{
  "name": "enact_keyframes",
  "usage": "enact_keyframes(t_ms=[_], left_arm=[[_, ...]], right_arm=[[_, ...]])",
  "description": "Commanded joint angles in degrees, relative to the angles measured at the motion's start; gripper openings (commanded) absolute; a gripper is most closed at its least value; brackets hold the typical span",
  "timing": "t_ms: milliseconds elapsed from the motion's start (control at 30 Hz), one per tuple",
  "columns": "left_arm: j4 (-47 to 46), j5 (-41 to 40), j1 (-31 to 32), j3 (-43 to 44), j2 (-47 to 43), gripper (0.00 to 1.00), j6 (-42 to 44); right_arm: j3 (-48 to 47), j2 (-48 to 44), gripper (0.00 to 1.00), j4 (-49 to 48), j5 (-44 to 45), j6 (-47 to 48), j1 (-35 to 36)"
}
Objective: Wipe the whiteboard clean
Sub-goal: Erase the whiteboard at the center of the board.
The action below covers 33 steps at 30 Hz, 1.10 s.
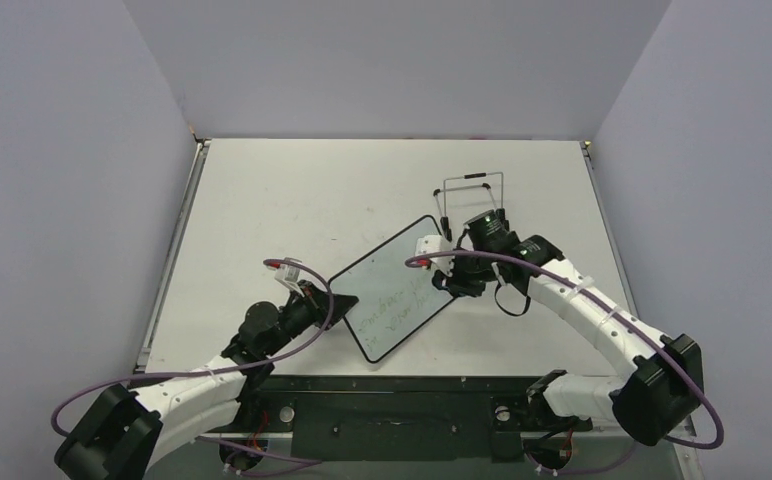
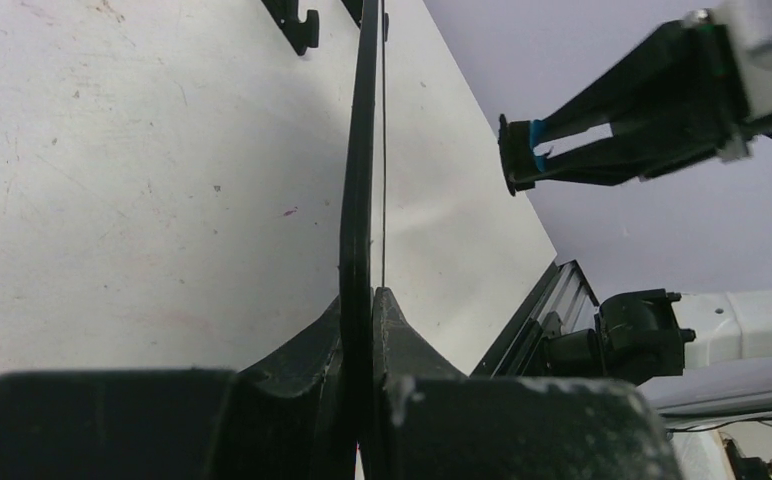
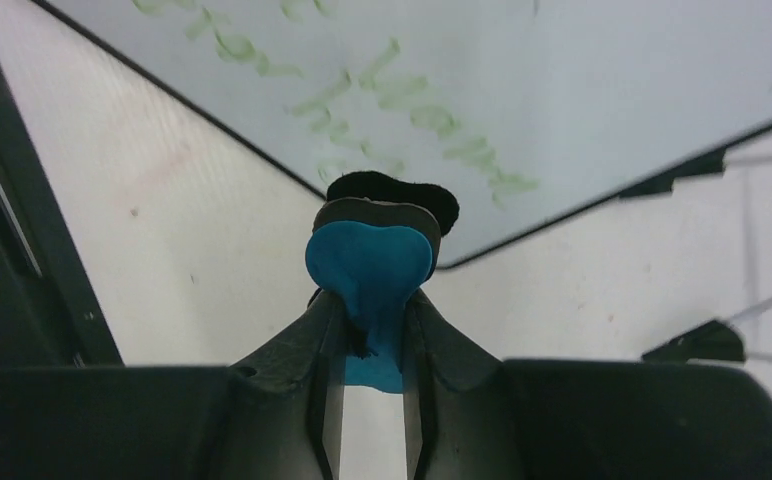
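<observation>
**Left gripper** [image 1: 340, 298]: jaws closed on the black frame at the left corner of the whiteboard [image 1: 392, 285]. The left wrist view shows the frame edge-on, pinched between the two fingers. The grip probably serves as an anchor, keeping the light board from sliding or turning under a wiping stroke.

**Right gripper** [image 3: 372, 302]: jaws narrowed onto a small blue eraser [image 3: 370, 260], gripped by its body with the dark felt pad facing away from the fingers. The pad sits at the board's right edge, just beside the green handwriting [image 3: 432, 120]. It does not touch the surface. This hold presents the felt to the board, as wiping requires.

**Whiteboard:** near the middle of the table [image 1: 292, 200], set diagonally between the two arms. The writing lies on the lower half of the board, the half nearer the bases, and the upper half appears bare. Much writing therefore remains, and the task is judged unfinished. The board is raised at the gripped corner.

**Other items:** a wire stand [image 1: 474, 177] sits behind the right gripper, apart from the board.

**Containers:** none is in view, so there are no contents to describe.
</observation>
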State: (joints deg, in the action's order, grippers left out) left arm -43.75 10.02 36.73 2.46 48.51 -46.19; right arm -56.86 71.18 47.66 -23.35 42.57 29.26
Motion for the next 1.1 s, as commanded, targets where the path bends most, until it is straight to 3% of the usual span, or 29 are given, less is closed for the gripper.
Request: enact_keyframes(t_ms=[0,233,367,633,867,1067], left_arm=[[-11.6,-2.0,0.6,2.2,3.9,0.00,-5.6],[-11.5,-4.1,2.0,4.7,8.1,0.00,-7.7],[-12.6,-3.9,2.6,5.9,10.7,0.00,-8.6],[-12.5,-3.4,2.8,6.4,11.2,0.00,-9.4],[-12.1,-3.1,2.7,6.6,10.6,0.00,-9.5],[-12.0,-2.8,2.8,6.4,10.0,0.00,-9.9]], right_arm=[[-3.3,-0.1,0.00,-8.3,0.5,-6.7,11.0],[-8.5,8.7,0.00,-12.9,17.2,-6.7,30.0],[-10.6,13.6,0.00,-14.2,26.2,-6.9,36.5],[-11.5,18.7,0.00,-14.8,33.2,-4.5,40.3],[-7.8,17.9,0.00,-11.1,30.4,0.9,46.2],[-8.6,19.1,0.00,-11.0,32.8,1.3,46.1]])
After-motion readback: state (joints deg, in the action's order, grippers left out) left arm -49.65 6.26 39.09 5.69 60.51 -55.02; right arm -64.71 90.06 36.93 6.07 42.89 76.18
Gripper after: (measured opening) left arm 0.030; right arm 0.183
